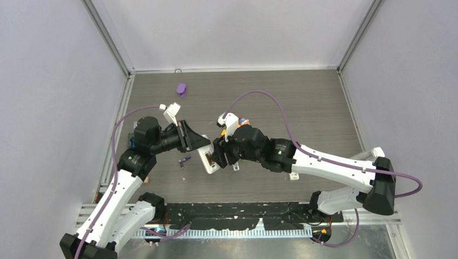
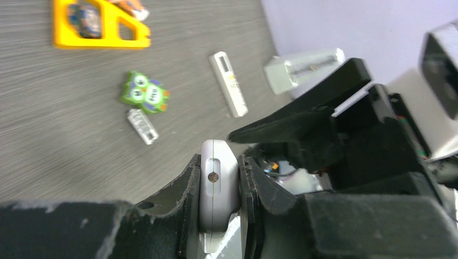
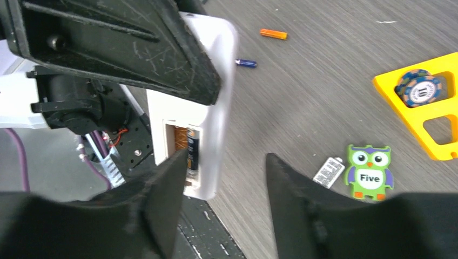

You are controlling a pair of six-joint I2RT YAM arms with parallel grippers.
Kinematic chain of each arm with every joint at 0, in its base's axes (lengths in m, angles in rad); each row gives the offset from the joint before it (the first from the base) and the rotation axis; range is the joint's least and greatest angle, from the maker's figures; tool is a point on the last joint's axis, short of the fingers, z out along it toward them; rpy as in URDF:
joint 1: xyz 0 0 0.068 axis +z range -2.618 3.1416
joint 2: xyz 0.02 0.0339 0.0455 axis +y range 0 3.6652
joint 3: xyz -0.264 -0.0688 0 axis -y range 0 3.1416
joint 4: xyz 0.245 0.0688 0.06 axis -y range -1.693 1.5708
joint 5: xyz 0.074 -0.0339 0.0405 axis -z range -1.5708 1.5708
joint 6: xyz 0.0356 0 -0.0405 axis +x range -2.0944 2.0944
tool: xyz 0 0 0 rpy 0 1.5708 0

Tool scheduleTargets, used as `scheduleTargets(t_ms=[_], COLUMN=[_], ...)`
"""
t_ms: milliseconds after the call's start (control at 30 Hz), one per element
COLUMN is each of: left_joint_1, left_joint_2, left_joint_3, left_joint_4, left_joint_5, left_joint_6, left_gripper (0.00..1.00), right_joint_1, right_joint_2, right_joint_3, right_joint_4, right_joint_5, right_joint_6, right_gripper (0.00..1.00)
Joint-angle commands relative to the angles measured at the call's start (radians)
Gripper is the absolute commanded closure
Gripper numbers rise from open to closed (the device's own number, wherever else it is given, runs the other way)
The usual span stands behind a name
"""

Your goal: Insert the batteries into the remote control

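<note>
My left gripper (image 1: 201,144) is shut on a white remote control (image 2: 219,181) and holds it edge-on above the table. In the right wrist view the remote (image 3: 213,86) shows its open battery bay with a dark battery (image 3: 193,154) seated in it. My right gripper (image 3: 226,157) is open, with its jaws on either side of the remote's lower end and the left finger next to the bay. It also shows in the top view (image 1: 219,155). An orange battery (image 3: 273,34) and a purple battery (image 3: 246,62) lie on the table beyond the remote. The purple battery also shows in the top view (image 1: 185,159).
A second white remote (image 2: 228,83), a small white battery cover (image 2: 142,126), a green owl block (image 2: 143,93) and a yellow tray (image 2: 65,32) lie on the table. A purple object (image 1: 181,89) sits at the back left. Frame walls stand on both sides.
</note>
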State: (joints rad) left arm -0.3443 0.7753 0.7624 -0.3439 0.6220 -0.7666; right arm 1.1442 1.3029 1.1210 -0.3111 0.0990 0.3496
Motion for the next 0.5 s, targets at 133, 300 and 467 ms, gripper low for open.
scheduleTargets(t_ms=[133, 300, 467], left_joint_1=[0.012, 0.039, 0.063], left_joint_2=[0.026, 0.022, 0.012], left_joint_3=[0.165, 0.192, 0.244], left_joint_4=[-0.329, -0.357, -0.331], left_joint_5=[-0.597, -0.790, -0.770], left_joint_6=[0.126, 0.168, 0.268], left_gripper=[1.00, 1.00, 1.00], right_joint_1=[-0.044, -0.076, -0.087], right_joint_2=[0.015, 0.115, 0.343], right_joint_3=[0.009, -0.008, 0.132], right_joint_4=[0.083, 0.142, 0.143], right_joint_5=[-0.026, -0.035, -0.008], right_joint_6=[0.008, -0.033, -0.144], right_gripper=[0.26, 0.27, 0.30])
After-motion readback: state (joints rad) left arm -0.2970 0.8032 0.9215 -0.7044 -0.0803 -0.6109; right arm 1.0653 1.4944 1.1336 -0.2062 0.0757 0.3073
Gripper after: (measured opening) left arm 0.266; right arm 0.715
